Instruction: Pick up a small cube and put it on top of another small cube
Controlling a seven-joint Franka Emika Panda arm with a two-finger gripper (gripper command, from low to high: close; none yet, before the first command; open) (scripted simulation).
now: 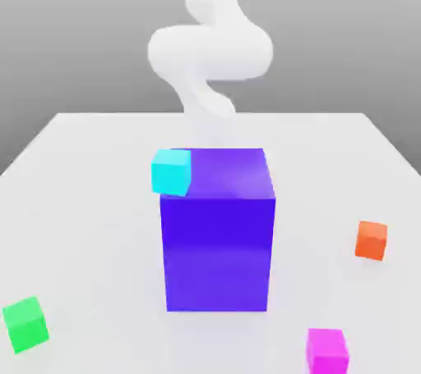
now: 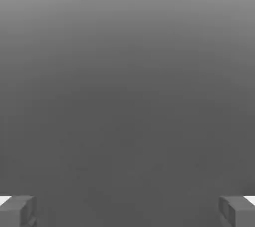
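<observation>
Exterior view: a white table carries a large blue-violet block at frame centre. A cyan cube sits at the block's upper left corner; it rests on the block. The small magenta cube, the task's object, lies on the table at the lower right of the frame, below and to the right of the block and apart from it. An orange cube lies at right of centre, well apart from the block, and a green cube sits at the lower left. The white arm rises blurred at upper centre, behind the block.

Hand view: the gripper appears as two grey fingertips at the lower left and lower right corners of the frame, spread wide with nothing between them. Behind them lies a plain grey gradient, lighter toward the top; none of the cubes appears here.
</observation>
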